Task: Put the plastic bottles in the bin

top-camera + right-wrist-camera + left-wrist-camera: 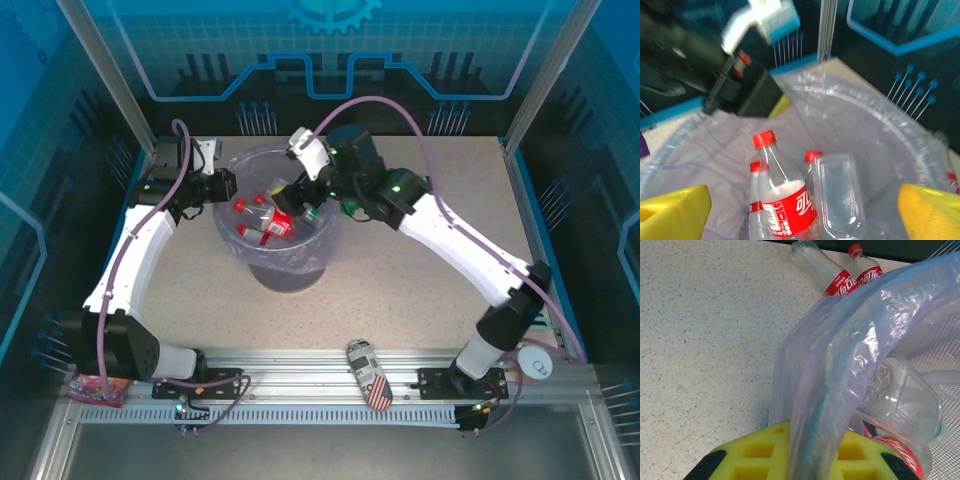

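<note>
Plastic bottles (pixel 782 200) could spill if my left gripper (pixel 807 460), clamped on the bag (pixel 840 340) at 9 o'clock on the bin (pixel 285 272), tugs and tips it. Several sit inside (two more bottles (pixel 840 281) lie on the table (pixel 700 340) nearby). My right gripper (pixel 802 207) hangs wide apart above them.

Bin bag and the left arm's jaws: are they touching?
Touching. The left wrist view shows the bag pinched between the shut yellow jaws.
</note>
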